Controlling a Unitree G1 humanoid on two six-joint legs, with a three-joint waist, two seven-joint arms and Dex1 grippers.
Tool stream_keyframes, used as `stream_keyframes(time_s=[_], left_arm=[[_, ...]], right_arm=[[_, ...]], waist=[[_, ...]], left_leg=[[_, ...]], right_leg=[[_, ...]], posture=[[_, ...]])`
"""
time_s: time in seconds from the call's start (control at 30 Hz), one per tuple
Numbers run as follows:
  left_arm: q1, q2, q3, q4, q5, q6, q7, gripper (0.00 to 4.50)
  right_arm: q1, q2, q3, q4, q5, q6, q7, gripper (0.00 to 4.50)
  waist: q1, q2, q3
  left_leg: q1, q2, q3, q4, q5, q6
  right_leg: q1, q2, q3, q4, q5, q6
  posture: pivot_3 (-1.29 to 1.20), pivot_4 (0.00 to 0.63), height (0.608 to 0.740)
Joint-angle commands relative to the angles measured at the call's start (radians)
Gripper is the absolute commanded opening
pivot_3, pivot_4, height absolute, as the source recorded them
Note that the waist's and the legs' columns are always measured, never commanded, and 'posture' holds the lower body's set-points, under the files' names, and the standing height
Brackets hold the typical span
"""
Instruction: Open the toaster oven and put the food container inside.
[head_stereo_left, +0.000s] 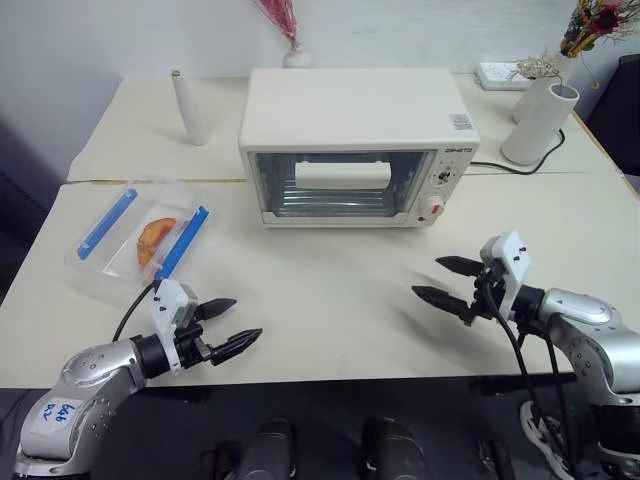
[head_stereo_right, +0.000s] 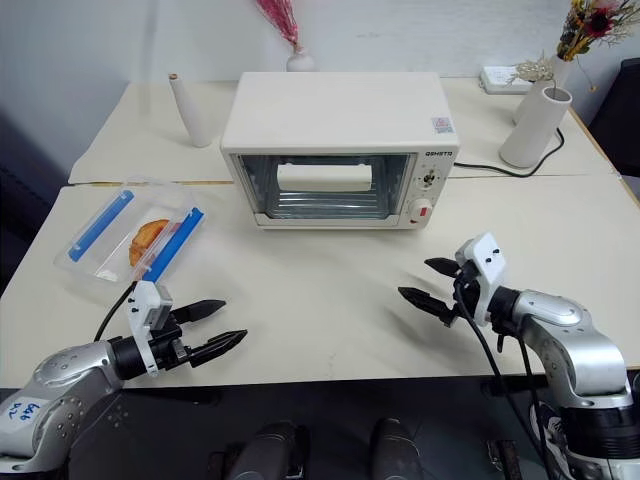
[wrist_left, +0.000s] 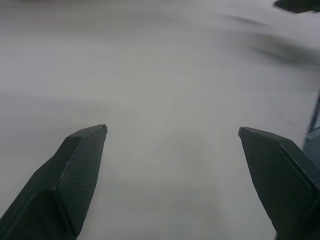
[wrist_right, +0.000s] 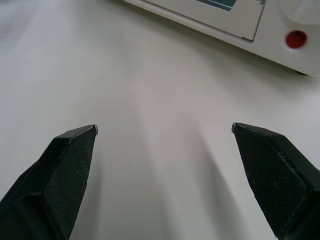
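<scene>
**Toaster oven shut, container waiting, both arms free**

Toaster oven (head_stereo_left: 358, 148) comes first in size and in order of work: a cream-white box standing at the far middle of the table (head_stereo_left: 330, 300), its glass door closed, the white bar handle (head_stereo_left: 342, 175) lying across the upper part of the glass, a wire rack dimly visible behind it. Control knobs run down its right side, with a red knob (head_stereo_left: 433, 210) lowest. By my reading the task has not begun; the opening of the door is the step in hand.

That move calls for one gripper to travel forward to the bar handle, close around it and draw the door outward and down. The right gripper (head_stereo_left: 450, 282) seems the nearer candidate, since its wrist view looks toward the door's lower corner and the red knob. It hovers over bare table, well apart from the oven, jaws spread wide and holding nothing.

The left gripper (head_stereo_left: 224, 328) hangs near the table's front edge, likewise spread and empty, just in front of the food container (head_stereo_left: 143, 238). That container lies to the left of the oven, a clear rectangular box, lid on, with a blue clip strip along each long side and an orange-brown piece of food showing through.
</scene>
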Motion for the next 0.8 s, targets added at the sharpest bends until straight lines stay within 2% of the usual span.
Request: stream_keyframes(time_s=[0.03,0.23,0.4,0.57,0.8], left_arm=[[-0.097,0.04,0.027,-0.058,-0.105,0.053,-0.029,4.49],[-0.281,0.124,0.044,-0.046,-0.213,0.122,-0.074,4.49],[-0.401,0.214,0.055,0.014,-0.248,0.144,-0.144,4.49],[-0.51,0.237,0.061,0.102,-0.257,0.147,-0.169,4.49],[-0.547,0.224,0.034,0.127,-0.194,0.1,-0.163,4.49]], right_arm=[[-0.094,0.024,-0.006,-0.039,0.047,0.033,-0.03,4.5],[-0.28,0.081,0.004,0.01,0.1,0.111,-0.065,4.5],[-0.409,0.102,0.076,0.096,0.053,0.087,-0.033,4.5],[-0.521,0.147,0.127,0.191,0.019,0.053,-0.007,4.5],[-0.55,0.18,0.153,0.168,0.036,0.065,0.023,4.5]], waist=[[0.0,0.0,0.0],[-0.002,-0.001,0.001],[-0.007,-0.001,0.001],[-0.014,-0.002,0.001],[-0.026,-0.003,0.002]], left_leg=[[0.0,0.0,0.0,0.0,0.0,0.0],[0.0,-0.001,-0.001,0.0,0.001,-0.001],[-0.001,-0.001,0.001,0.0,0.001,-0.002],[-0.001,-0.001,0.007,0.0,0.001,-0.002],[-0.002,-0.001,0.007,-0.001,0.001,-0.002]], right_leg=[[0.0,0.0,0.0,0.0,0.0,0.0],[-0.001,0.001,-0.001,0.002,0.0,0.0],[-0.002,0.002,-0.001,0.001,0.0,0.0],[-0.002,0.002,-0.001,0.002,0.0,0.0],[-0.002,0.002,-0.001,0.001,0.0,0.0]], posture=[[0.0,0.15,0.74],[0.0,0.15,0.74],[0.0,0.15,0.74],[0.0,0.15,0.74],[0.0,0.15,0.74]])
